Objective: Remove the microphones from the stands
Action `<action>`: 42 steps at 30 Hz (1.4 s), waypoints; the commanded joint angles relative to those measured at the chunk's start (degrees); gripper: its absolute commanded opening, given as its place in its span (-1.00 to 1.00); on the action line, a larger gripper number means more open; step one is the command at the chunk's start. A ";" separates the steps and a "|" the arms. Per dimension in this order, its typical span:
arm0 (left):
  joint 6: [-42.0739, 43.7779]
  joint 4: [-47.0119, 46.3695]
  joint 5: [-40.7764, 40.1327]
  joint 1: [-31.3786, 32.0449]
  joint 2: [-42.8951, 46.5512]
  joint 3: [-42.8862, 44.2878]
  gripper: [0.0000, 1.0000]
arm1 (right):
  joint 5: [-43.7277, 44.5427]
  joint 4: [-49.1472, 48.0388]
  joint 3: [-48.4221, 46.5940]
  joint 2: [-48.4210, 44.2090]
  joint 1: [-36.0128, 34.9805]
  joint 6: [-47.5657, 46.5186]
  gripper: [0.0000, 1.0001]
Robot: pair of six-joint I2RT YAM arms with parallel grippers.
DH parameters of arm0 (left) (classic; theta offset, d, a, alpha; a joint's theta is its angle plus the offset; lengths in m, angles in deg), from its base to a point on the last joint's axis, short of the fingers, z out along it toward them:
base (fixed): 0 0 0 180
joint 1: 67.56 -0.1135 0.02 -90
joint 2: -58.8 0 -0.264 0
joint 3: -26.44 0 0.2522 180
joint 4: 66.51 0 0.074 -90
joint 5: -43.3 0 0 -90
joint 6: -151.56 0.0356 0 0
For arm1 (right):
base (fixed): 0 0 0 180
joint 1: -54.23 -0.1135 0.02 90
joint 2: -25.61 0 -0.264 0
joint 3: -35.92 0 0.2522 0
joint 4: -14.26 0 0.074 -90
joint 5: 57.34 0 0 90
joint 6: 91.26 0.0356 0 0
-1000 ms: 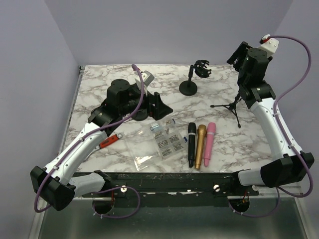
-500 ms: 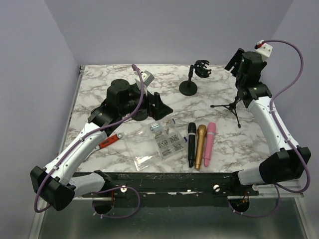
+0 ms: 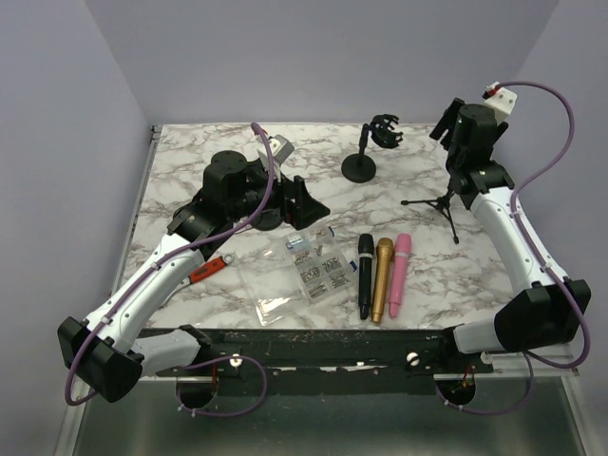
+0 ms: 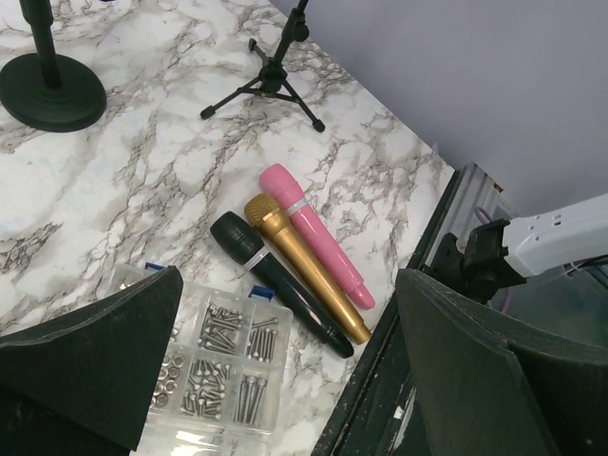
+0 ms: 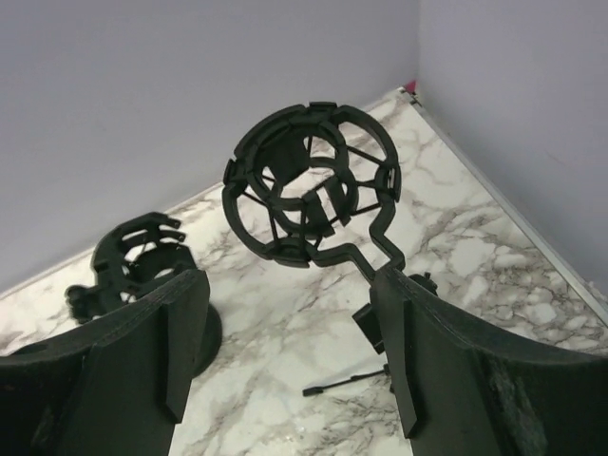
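Observation:
Three microphones lie side by side on the marble table, black (image 3: 365,275), gold (image 3: 382,277) and pink (image 3: 399,274); they also show in the left wrist view, black (image 4: 280,283), gold (image 4: 304,266), pink (image 4: 318,233). A tripod stand (image 3: 442,201) carries an empty black shock mount (image 5: 309,195). A round-base stand (image 3: 360,163) has an empty mount too (image 3: 385,130). My right gripper (image 3: 454,142) is open and empty, its jaws just in front of the tripod's mount (image 5: 290,285). My left gripper (image 3: 304,198) is open and empty above the table (image 4: 290,285).
A clear box of screws (image 3: 309,266) lies left of the microphones. A red-handled tool (image 3: 209,269) lies near the front left. The table's front rail (image 3: 361,337) runs below the microphones.
My right gripper has moved down and a little left, closer to the tripod stand's mount. The left arm and the microphones have not moved.

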 commanded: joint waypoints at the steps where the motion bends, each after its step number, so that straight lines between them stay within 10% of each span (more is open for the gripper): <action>1: -0.32 -1.26 1.16 0.44 0.62 -0.57 0.97 | 2.09 2.37 3.05 1.38 0.36 1.29 0.52; 42: -0.42 -1.12 1.30 0.50 1.42 -0.48 0.97 | -8.34 6.31 6.96 -4.05 0.36 5.68 0.53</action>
